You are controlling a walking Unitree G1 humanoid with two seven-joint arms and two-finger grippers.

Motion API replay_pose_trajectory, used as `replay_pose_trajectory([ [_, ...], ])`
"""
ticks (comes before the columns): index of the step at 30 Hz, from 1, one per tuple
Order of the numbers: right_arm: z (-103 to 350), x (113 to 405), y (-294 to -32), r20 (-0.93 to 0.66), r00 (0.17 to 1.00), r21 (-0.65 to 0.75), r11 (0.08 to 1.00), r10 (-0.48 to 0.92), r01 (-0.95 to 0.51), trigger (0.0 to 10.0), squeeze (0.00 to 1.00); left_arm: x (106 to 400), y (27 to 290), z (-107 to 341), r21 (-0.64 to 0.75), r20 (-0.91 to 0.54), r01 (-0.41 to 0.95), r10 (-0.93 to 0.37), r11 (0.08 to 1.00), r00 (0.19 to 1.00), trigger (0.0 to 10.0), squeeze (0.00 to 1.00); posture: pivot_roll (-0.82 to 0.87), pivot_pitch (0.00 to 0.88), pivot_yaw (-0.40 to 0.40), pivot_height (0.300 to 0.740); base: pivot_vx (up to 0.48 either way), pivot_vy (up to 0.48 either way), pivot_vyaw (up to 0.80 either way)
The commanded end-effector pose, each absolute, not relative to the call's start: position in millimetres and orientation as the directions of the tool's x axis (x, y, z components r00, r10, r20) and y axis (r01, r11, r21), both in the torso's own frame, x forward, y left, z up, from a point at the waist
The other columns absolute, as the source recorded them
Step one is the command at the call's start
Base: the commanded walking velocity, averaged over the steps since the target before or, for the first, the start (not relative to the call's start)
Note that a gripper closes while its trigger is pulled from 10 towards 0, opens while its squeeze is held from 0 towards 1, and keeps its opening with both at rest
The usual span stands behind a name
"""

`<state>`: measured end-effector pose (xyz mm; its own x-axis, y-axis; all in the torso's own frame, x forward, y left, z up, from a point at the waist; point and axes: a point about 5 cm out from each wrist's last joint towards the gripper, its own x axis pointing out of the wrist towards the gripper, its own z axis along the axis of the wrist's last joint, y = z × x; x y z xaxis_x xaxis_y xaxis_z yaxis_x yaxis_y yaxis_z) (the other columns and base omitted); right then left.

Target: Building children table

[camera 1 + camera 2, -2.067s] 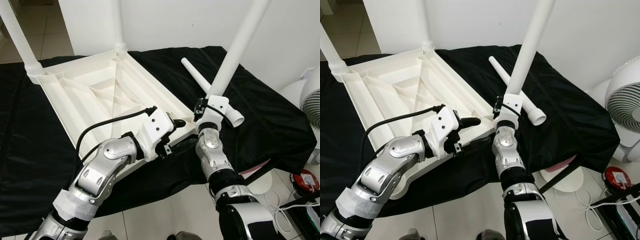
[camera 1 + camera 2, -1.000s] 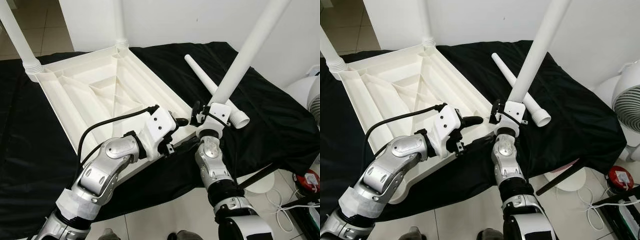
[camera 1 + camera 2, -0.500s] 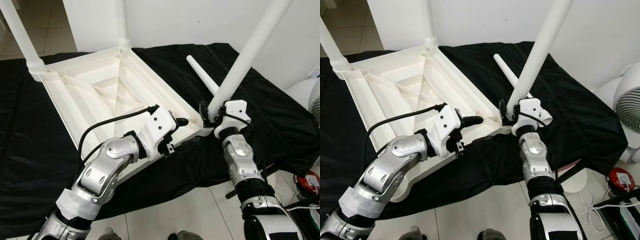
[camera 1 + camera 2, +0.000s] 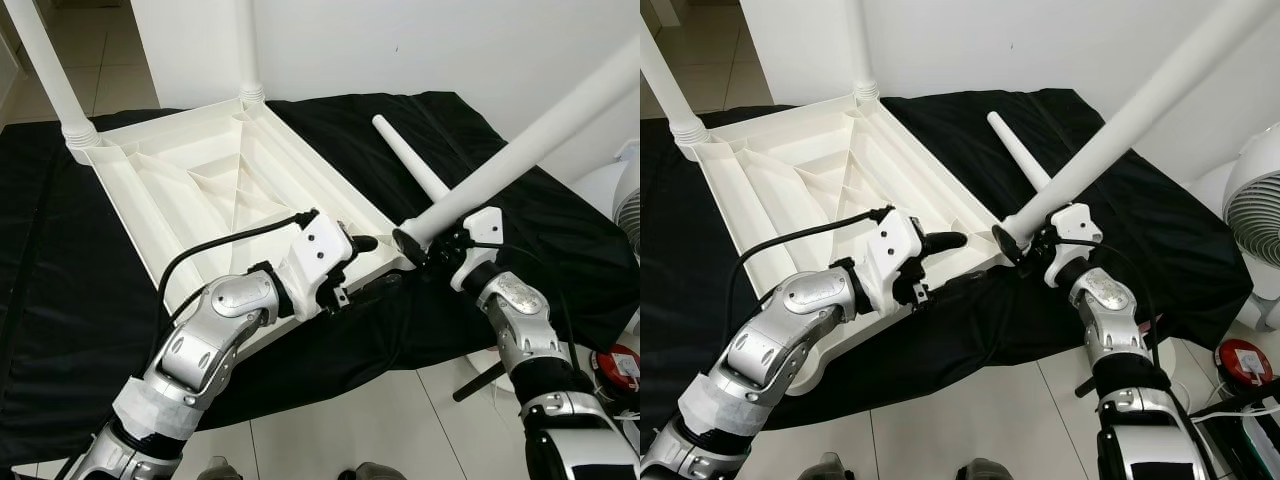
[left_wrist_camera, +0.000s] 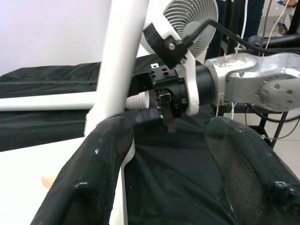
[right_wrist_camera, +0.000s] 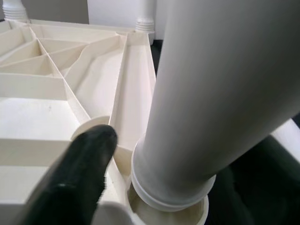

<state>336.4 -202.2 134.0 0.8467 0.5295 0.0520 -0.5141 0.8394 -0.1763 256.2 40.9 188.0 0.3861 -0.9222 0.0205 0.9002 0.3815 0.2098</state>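
Note:
An upside-down white table top (image 4: 150,215) lies on a black cloth, with two white legs (image 4: 45,70) (image 4: 247,50) standing in its far corners. My right gripper (image 4: 428,240) is open around a third white leg (image 4: 530,140), which leans steeply to the right. The lower end of that leg (image 6: 215,93) meets the near right corner socket (image 6: 164,211), beside one black finger (image 6: 79,173). My left gripper (image 4: 365,262) is open at the table top's near rim, next to that corner. A fourth leg (image 4: 410,165) lies loose on the cloth.
The black cloth (image 4: 560,240) drapes a low surface and ends at the tiled floor (image 4: 380,420) in front. A white fan (image 4: 1255,200) stands at the right, with a red item and cables (image 4: 615,362) on the floor by it. A white wall is behind.
The leg in my right gripper has tipped from nearly upright to leaning far right, and my right arm has swung out to the right. My left gripper has stayed at the rim.

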Motion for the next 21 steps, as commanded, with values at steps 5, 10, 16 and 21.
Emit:
replay_pose_trajectory([
  [5, 139.3, 347.2, -201.7, 0.027, 0.816, -0.161, 0.808, 0.577, -0.566, 0.0, 0.0, 256.9, 39.3, 189.7, 0.212, 0.015, 0.905, -0.927, 0.369, 0.375, 10.0, 0.0, 0.03, 0.0, -0.018, 0.74, 0.0, 0.0, 0.0],
  [10, 139.6, 348.1, -199.1, 0.029, 0.808, -0.163, 0.8, 0.588, -0.577, 0.0, 0.0, 257.0, 40.2, 190.3, 0.213, 0.015, 0.903, -0.926, 0.372, 0.377, 10.0, 0.0, 0.03, 0.0, -0.017, 0.74, 0.0, 0.0, 0.0],
  [16, 138.1, 348.3, -197.9, 0.034, 0.805, -0.152, 0.8, 0.592, -0.581, 0.0, 0.0, 256.6, 40.9, 190.5, 0.212, 0.014, 0.902, -0.924, 0.376, 0.382, 10.0, 0.0, 0.04, 0.0, -0.015, 0.74, 0.0, 0.0, 0.0],
  [21, 136.3, 349.5, -198.5, 0.033, 0.803, -0.142, 0.799, 0.594, -0.585, 0.0, 0.0, 256.2, 41.3, 190.3, 0.212, 0.011, 0.902, -0.924, 0.375, 0.382, 10.0, 0.0, 0.04, 0.0, -0.013, 0.74, 0.0, 0.0, 0.0],
])
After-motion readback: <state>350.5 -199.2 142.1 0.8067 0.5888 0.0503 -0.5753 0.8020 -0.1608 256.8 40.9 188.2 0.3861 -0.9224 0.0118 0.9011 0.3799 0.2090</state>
